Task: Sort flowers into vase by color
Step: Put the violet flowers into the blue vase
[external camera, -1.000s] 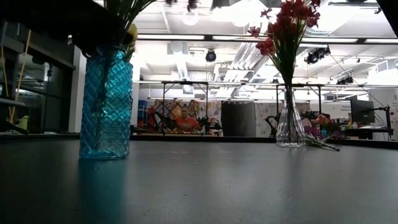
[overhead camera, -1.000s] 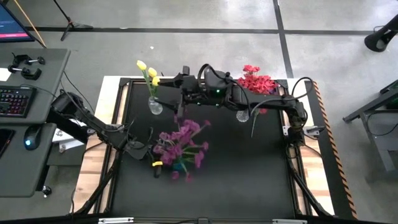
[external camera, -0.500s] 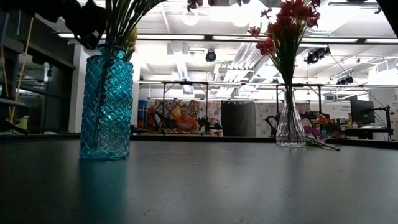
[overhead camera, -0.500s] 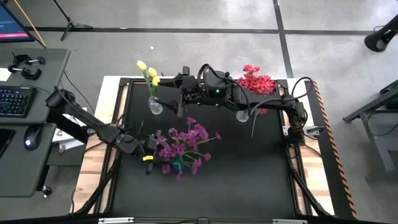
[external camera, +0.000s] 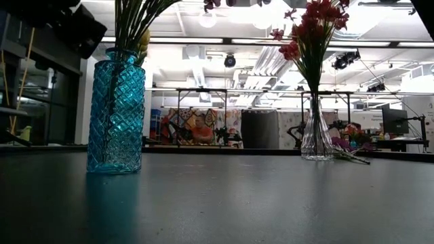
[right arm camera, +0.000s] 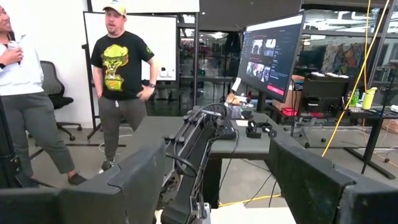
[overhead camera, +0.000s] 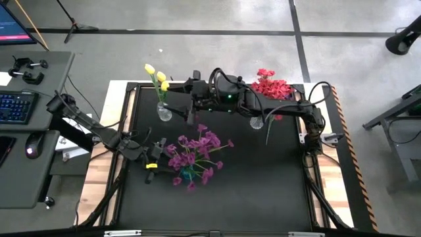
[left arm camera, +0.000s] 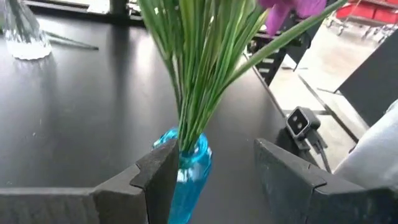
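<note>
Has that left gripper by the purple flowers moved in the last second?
Yes. In the high view the left gripper has backed away from the purple flowers in the blue vase, toward the table's left edge, fingers open.

Both arms are dark, near black, built of slim tubular links with bulkier joint housings. On my left arm (overhead camera: 92,128) I note a rounded shoulder block at the table's edge and a yellow patch near the wrist, possibly a tag or clip; the overhead view is too coarse to say which. The left gripper (left arm camera: 208,177) has two flat, angular dark-grey fingers with chamfered edges and a matte finish. My right arm (overhead camera: 263,102) carries a small green indicator light on its forearm housing and black cables looping in arcs above the links. The right gripper (right arm camera: 217,180) shows the same broad dark fingers, with squared tips.
</note>
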